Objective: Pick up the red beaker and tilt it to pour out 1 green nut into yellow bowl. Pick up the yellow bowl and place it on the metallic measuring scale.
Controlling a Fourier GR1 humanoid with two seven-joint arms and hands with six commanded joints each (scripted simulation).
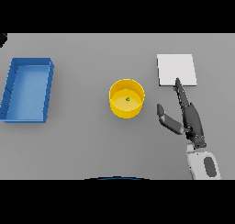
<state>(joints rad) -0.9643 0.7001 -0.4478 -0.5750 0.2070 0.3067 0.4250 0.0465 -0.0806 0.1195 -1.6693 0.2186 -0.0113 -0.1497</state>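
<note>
Right hand (190, 120) wide open, holding nothing, beside round yellow plastic bowl (126, 98) with small green nut (127, 98) inside. Careless grab may tip bowl, spilling nut before flat pale square scale (176, 70)

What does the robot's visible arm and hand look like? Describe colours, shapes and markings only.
Only the right arm shows. Its forearm is a white, rounded shell with a grey oval inset on top. A dark grey, blocky wrist joins it to the right hand, which is dark grey to black, with long slim fingers and a thicker thumb. No cables or lettering are visible. The left arm is out of view.
</note>
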